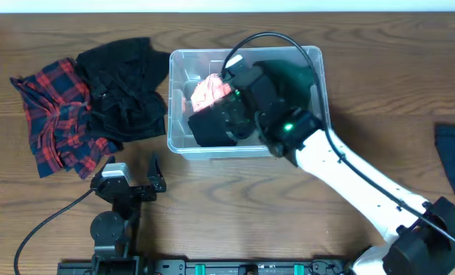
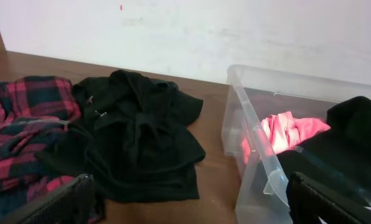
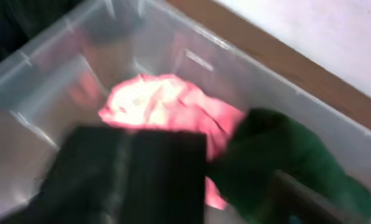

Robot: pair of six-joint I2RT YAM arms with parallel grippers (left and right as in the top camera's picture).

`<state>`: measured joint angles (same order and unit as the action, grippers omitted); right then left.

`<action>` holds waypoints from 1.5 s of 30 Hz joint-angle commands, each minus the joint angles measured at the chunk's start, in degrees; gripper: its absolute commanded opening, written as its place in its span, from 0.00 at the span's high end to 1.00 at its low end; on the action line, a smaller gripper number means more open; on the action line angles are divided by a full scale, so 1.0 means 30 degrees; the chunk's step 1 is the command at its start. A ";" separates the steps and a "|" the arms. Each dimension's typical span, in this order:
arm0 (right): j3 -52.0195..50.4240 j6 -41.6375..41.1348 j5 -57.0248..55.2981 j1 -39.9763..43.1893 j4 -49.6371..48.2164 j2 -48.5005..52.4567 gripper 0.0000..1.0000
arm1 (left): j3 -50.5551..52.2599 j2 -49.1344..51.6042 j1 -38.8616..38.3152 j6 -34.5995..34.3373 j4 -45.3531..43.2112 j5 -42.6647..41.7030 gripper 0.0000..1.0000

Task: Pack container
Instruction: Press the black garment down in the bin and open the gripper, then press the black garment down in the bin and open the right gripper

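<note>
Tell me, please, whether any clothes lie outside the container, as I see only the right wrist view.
Observer: Yes, a black garment lies just left of the container.
Operator: Is anything else beside it?
Observer: A red plaid garment lies further left, touching the black one.
Operator: And the left pincer?
Observer: It is open and empty, apart from those clothes.
</note>
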<state>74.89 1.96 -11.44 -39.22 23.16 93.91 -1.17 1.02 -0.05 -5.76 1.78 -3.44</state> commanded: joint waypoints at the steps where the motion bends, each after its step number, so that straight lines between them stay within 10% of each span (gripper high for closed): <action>1: 0.0189 0.1617 0.1144 0.0714 0.0539 0.0976 0.62 | 0.0313 0.0007 0.0087 0.0175 0.0670 0.0000 0.02; 3: 0.0189 0.1625 0.1195 0.1013 0.0765 0.1421 0.90 | 0.0313 0.0007 0.0087 0.0175 0.0670 0.0000 0.02; 8: 0.0189 0.1894 0.1916 0.1472 0.0787 0.2761 0.97 | 0.0313 0.0007 0.0087 0.0182 0.0670 0.0000 0.02; 12: 0.0189 0.1945 0.2747 0.1515 0.0896 0.3752 0.31 | 0.0313 0.0007 0.0087 0.0175 0.0670 0.0000 0.02; 17: 0.0189 0.1938 0.3577 0.1632 0.0947 0.3898 0.24 | 0.0313 0.0007 0.0087 0.0175 0.0670 0.0000 0.02; 34: 0.0197 0.0211 0.6222 0.2441 0.2951 0.4131 0.99 | 0.0313 0.0007 0.0087 0.0175 0.0663 0.0000 0.02; 45: 0.0685 -0.9020 0.8473 0.2208 0.3286 0.4131 0.99 | 0.0313 0.0007 0.0087 0.0182 0.0670 0.0000 0.02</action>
<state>75.44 -12.19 10.37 -32.23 32.45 105.65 -1.17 1.02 -0.05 -5.76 1.76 -3.44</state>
